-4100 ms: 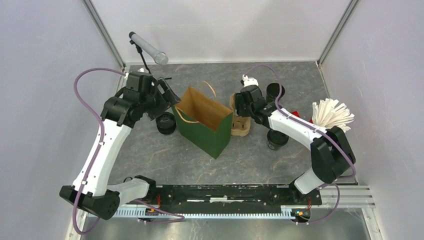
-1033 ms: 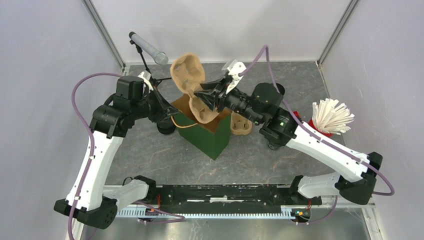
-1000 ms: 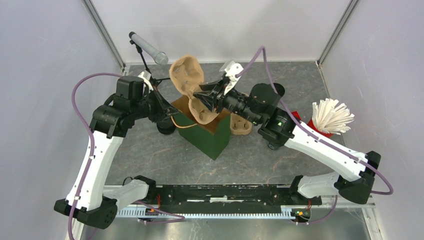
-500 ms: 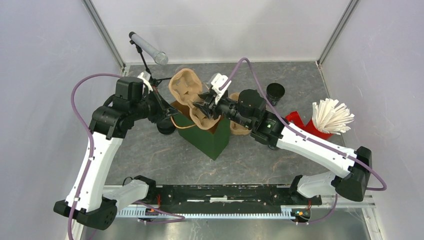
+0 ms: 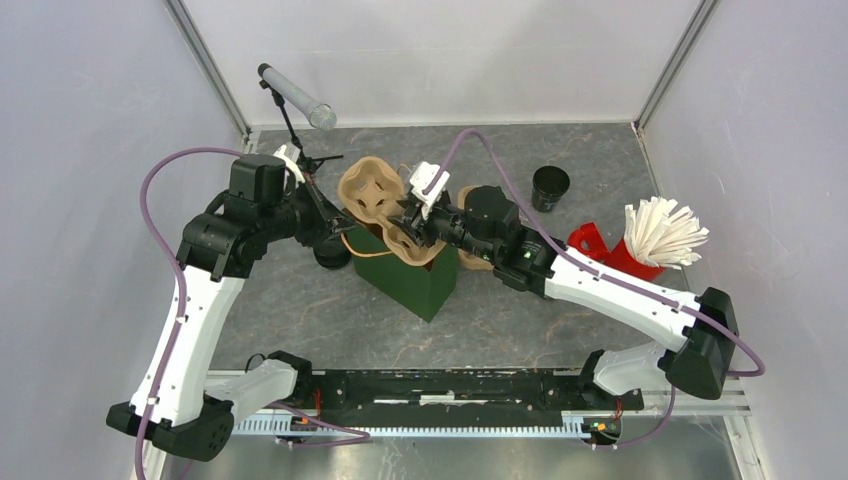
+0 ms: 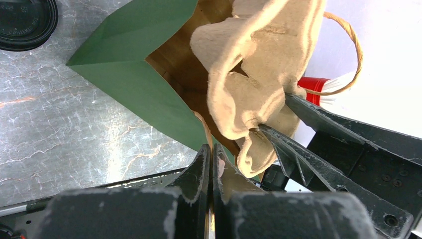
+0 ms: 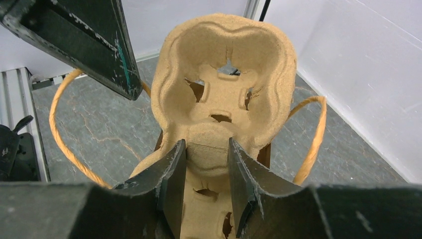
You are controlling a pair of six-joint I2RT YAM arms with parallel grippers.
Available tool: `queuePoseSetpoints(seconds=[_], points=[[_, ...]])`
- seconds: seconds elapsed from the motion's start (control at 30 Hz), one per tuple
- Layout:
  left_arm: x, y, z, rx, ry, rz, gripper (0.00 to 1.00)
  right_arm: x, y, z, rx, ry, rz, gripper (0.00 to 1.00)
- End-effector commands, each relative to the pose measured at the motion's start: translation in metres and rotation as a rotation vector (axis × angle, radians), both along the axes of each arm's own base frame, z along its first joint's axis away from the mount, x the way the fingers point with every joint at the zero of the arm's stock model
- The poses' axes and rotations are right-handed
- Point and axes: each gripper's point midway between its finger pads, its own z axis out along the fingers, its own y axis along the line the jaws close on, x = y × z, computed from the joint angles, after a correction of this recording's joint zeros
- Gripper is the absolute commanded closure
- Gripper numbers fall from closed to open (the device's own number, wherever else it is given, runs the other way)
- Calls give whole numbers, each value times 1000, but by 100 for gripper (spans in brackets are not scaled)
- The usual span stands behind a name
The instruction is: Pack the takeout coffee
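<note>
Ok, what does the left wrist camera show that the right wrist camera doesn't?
Only the left wrist view shows the green paper bag's outside, a black lidded cup on the table and the red holder. Only the right wrist view shows the holed face of the pulp tray and both bag handles. Both show the tray clamped in the right fingers at the bag's mouth.

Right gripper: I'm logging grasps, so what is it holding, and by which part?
The right gripper holds the pulp cup tray, pinched across the raised hump between its cup holes.
</note>
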Motion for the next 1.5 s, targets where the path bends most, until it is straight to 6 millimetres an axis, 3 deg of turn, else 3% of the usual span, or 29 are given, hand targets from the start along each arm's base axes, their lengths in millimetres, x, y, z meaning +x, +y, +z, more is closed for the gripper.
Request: queuePoseSetpoints(seconds=[0.0,0.3,0.7,0.97,1.2,1.47], points=[[1,-1,7,-26,-23,7,98,3,0,10,23,-50,-11,62],[-2,3,0,2,-14,7,98,13,3,43,108,-91,-43,62],[-4,6,-4,18,-16,11,98,22,11,63,138,-153,-38,62],[-3,10,0,35,-25,26,98,22,6,24,41,-143,-36,63],[-2,12,2,38,-27,34,98,6,4,2,-22,-72,26,63],[-4,15,5,46,-30,45,98,2,-5,-3,-58,16,7,63]])
